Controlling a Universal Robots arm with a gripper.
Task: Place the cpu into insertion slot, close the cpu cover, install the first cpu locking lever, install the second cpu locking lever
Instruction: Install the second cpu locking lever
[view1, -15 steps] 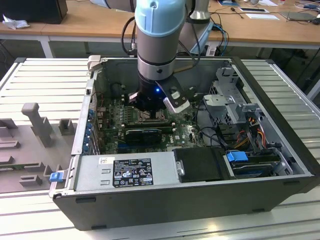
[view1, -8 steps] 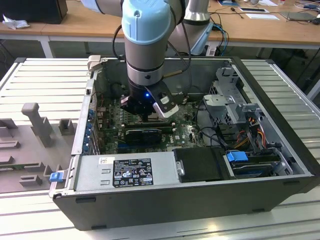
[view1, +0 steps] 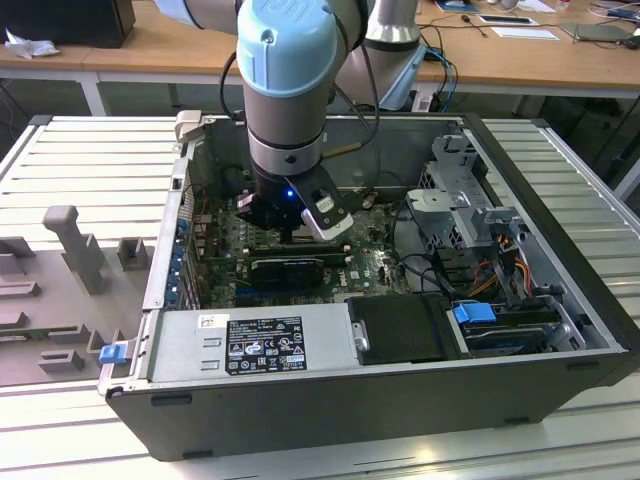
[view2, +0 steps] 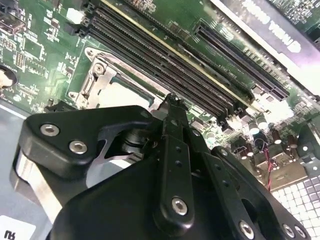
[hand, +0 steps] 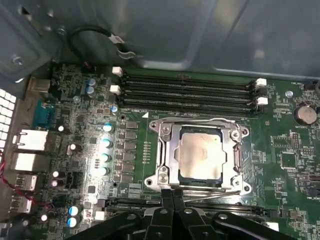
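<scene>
The tool, fingers pressed together and empty, hovers at the socket's edge by a locking lever, the cpu seated in the insertion slot under the closed cpu cover, so I'd press that lever steadily, not sideways.

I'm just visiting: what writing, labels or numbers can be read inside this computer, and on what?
Black label on the grey power supply box: print too small to read.
White sticker beside it: too small.
White lettering on the black card, second wrist view: cut off, blurred.
Markings on the green circuit board: too tiny.
cpu face: no legible marking.
Nothing can be quoted.
</scene>
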